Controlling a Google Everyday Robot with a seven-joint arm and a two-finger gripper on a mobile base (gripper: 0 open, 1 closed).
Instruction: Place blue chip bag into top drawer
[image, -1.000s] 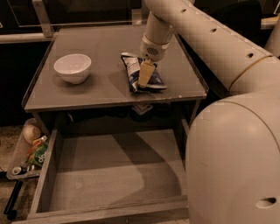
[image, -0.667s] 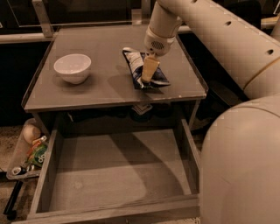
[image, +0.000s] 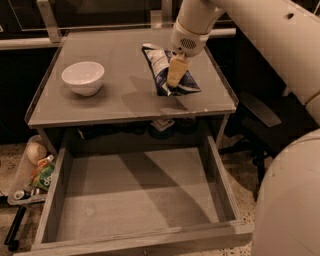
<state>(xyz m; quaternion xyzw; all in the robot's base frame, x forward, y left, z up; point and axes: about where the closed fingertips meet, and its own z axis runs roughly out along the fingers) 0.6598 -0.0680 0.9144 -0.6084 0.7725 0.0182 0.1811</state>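
Observation:
The blue chip bag (image: 162, 67), dark blue with white panels, hangs just above the right half of the grey tabletop (image: 125, 100) and throws a shadow under its near end. My gripper (image: 175, 80) comes down from the upper right and is shut on the bag's near part. One cream finger (image: 177, 70) shows in front of the bag. The top drawer (image: 135, 200) stands pulled out wide below the table's front edge, with nothing on its flat bottom.
A white bowl (image: 83, 77) sits on the left of the tabletop. A tray with small items (image: 35, 170) stands on the floor left of the drawer. My white arm and body (image: 295, 190) fill the right side.
The gripper and the bag have risen a little from the tabletop. The bowl and the drawer have not moved.

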